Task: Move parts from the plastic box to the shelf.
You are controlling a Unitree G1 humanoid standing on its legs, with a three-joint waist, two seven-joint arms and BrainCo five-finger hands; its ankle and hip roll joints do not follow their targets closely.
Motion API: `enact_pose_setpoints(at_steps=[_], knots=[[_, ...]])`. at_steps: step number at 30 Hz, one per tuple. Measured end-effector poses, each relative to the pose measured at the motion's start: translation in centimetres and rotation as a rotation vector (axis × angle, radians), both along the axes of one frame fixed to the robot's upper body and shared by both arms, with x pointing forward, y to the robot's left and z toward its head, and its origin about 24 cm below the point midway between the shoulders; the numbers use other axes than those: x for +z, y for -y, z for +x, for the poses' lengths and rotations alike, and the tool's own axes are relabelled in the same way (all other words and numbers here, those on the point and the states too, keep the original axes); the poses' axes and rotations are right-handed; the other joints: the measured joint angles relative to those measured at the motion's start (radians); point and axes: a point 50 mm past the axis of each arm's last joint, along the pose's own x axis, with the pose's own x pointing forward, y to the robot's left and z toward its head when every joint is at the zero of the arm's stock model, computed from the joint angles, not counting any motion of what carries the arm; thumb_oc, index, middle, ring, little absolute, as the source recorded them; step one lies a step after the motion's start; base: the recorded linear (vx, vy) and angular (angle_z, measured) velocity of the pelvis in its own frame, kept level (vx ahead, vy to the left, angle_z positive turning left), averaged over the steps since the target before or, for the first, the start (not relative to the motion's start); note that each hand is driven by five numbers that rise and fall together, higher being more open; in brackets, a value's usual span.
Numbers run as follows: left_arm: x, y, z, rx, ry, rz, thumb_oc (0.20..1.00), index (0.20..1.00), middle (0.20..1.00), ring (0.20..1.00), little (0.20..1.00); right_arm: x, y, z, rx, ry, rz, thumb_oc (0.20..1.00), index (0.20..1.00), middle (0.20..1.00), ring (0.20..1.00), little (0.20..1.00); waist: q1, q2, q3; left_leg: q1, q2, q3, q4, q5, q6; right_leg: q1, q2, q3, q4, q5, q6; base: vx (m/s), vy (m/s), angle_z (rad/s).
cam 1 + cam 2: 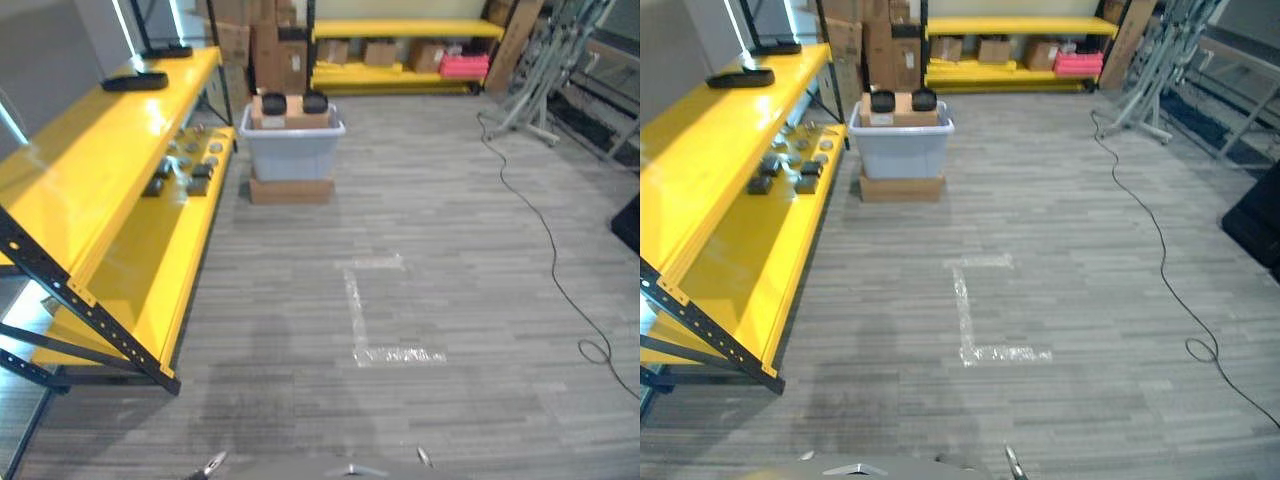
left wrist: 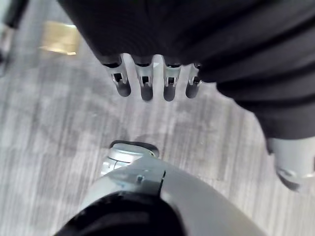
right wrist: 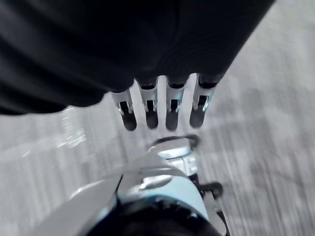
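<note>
A grey plastic box (image 1: 291, 150) stands on a flat cardboard base far ahead on the floor, beside the end of the yellow shelf (image 1: 110, 190). Two black parts (image 1: 274, 102) lie on cardboard at the box's top. Several dark parts (image 1: 198, 178) sit on the shelf's lower level near the box. My left hand (image 2: 142, 83) hangs over the floor, fingers relaxed and holding nothing. My right hand (image 3: 172, 108) hangs the same way, with nothing in it.
White tape marks (image 1: 365, 310) lie on the grey floor between me and the box. A black flat object (image 1: 135, 81) rests on the shelf's top level. Stacked cartons (image 1: 275, 45) and a second yellow rack (image 1: 405, 40) stand behind; a metal stand (image 1: 540, 80) is at the right.
</note>
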Motion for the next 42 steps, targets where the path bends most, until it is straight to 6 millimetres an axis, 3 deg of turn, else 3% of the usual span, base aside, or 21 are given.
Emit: enact_pose_setpoints(at_steps=[2, 5, 13, 18, 30, 42], knots=[[0.2, -0.2, 1.4, -0.016, 0.035, -0.014, 1.000, 1.000, 1.000, 1.000, 1.000, 0.2, 0.3, 1.1, 0.007, 0.033, 0.016, 1.000, 1.000, 1.000, 1.000, 1.000, 0.000, -0.005, 0.000, 0.030, 0.001, -0.004, -0.072, 0.048, 0.001, 0.010, 0.001, -0.011, -0.048, 0.029, 0.000, -0.01, 0.017, 0.05], [0.3, 0.0, 2.7, 0.008, 0.070, -0.028, 1.000, 1.000, 1.000, 1.000, 1.000, 0.3, 0.1, 2.3, 0.034, 0.071, 0.054, 1.000, 1.000, 1.000, 1.000, 1.000, -0.002, -0.002, 0.011, 0.045, 0.003, -0.006, -0.124, 0.078, 0.001, 0.037, 0.004, -0.018, -0.106, 0.062, -0.001, 0.00, 0.007, 0.01], [0.4, -0.3, 3.3, 0.038, 0.067, 0.030, 1.000, 1.000, 1.000, 1.000, 1.000, 0.3, -0.4, 3.1, 0.083, 0.098, 0.068, 1.000, 1.000, 1.000, 1.000, 1.000, -0.004, 0.000, 0.038, 0.084, 0.004, -0.005, -0.169, 0.092, -0.003, 0.128, 0.014, -0.019, -0.254, 0.146, -0.002, 0.00, 0.000, 0.00], [0.6, -0.8, 4.4, 0.004, 0.145, 0.113, 1.000, 1.000, 1.000, 1.000, 1.000, 0.5, -0.3, 4.4, 0.094, 0.156, 0.033, 1.000, 1.000, 1.000, 1.000, 1.000, -0.006, 0.006, 0.058, 0.095, 0.005, 0.001, -0.173, 0.094, -0.003, 0.132, 0.016, -0.018, -0.257, 0.145, -0.002, 0.00, 0.000, 0.00], [1.5, -0.9, 7.1, -0.104, 0.365, 0.179, 1.000, 1.000, 1.000, 1.000, 1.000, 0.6, -0.1, 4.8, 0.087, 0.195, -0.006, 1.000, 1.000, 1.000, 1.000, 1.000, -0.009, 0.005, 0.073, 0.094, 0.005, 0.001, -0.174, 0.094, -0.003, 0.132, 0.016, -0.016, -0.256, 0.145, -0.002, 0.00, 0.000, 0.00], [1.1, -0.6, 5.9, -0.076, 0.318, 0.101, 1.000, 1.000, 1.000, 1.000, 1.000, 0.8, -0.2, 5.7, 0.111, 0.243, -0.015, 1.000, 1.000, 1.000, 1.000, 1.000, -0.004, 0.003, 0.077, 0.100, 0.005, 0.002, -0.174, 0.095, -0.003, 0.136, 0.016, -0.016, -0.256, 0.146, -0.001, 0.00, 0.000, 0.00]])
